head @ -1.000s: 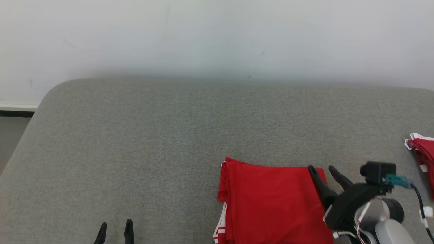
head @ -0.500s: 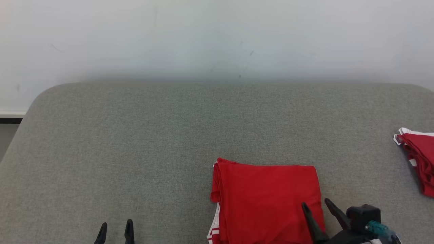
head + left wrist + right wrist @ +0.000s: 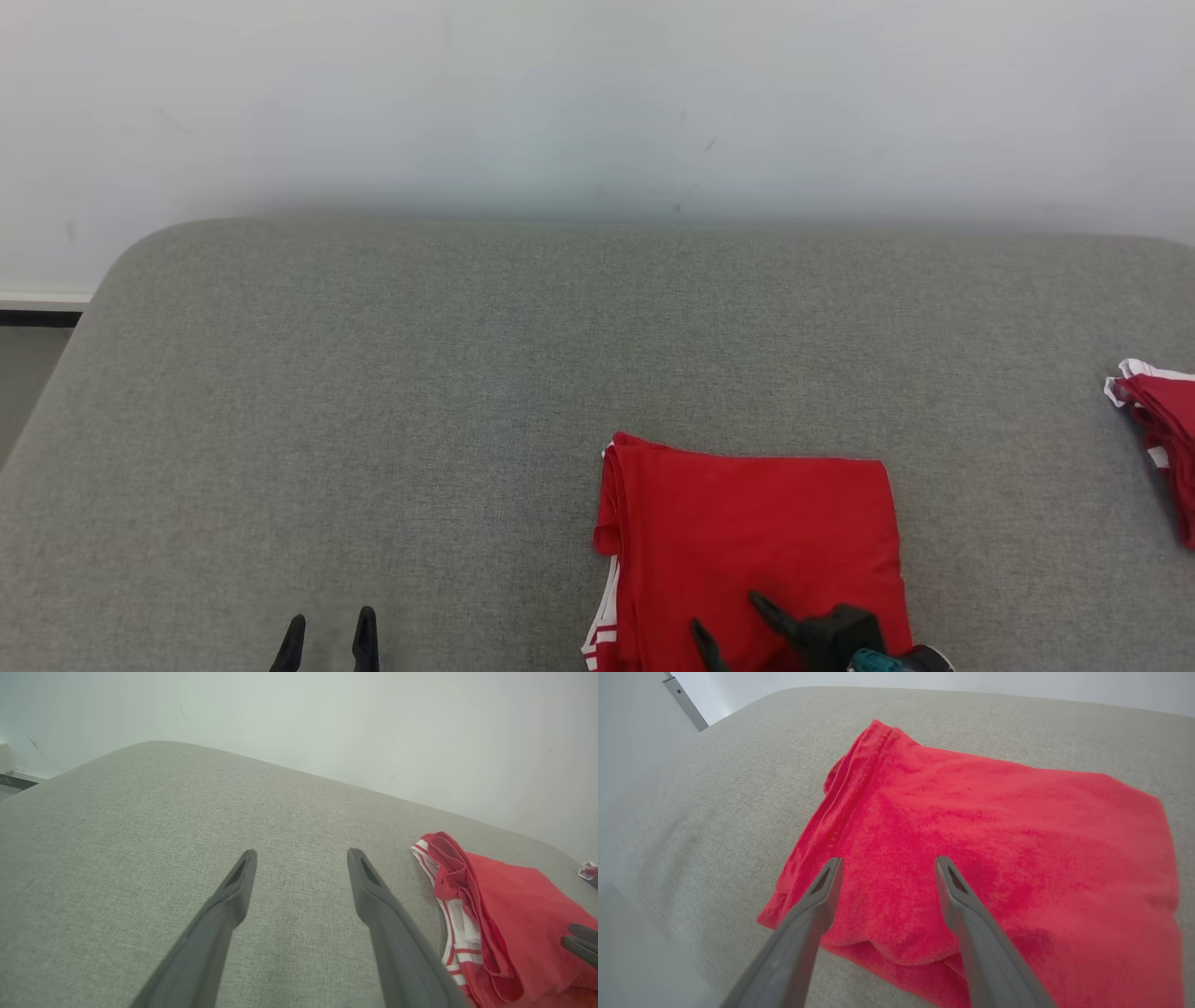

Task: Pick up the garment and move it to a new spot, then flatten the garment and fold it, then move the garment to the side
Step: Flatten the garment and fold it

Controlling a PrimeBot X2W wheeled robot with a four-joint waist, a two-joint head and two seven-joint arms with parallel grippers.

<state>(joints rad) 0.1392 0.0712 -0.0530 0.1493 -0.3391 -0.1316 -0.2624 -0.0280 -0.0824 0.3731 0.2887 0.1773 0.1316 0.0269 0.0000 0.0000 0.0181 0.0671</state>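
Observation:
The garment (image 3: pixel 747 532) is red with white stripes at its left hem and lies folded into a neat rectangle on the grey padded surface (image 3: pixel 420 373), right of centre near the front. My right gripper (image 3: pixel 724 612) hovers open just above the garment's near part, its fingers pointing up and left; in the right wrist view the right gripper (image 3: pixel 888 861) has only red cloth (image 3: pixel 994 826) beyond its tips and nothing between them. My left gripper (image 3: pixel 331 621) stands open over bare surface at the lower left. In the left wrist view the left gripper (image 3: pixel 302 854) has the garment (image 3: pixel 514 914) to its right.
A second red and white cloth (image 3: pixel 1162 429) lies at the surface's right edge. A white wall (image 3: pixel 560 93) rises behind the surface. The surface's rounded left corner (image 3: pixel 140 252) drops off toward the floor. Bare grey surface stretches left of and beyond the garment.
My right gripper has drawn back from the garment's far right corner toward me and leftward, now over its near part. The left gripper has stayed put. The head view shifted slightly.

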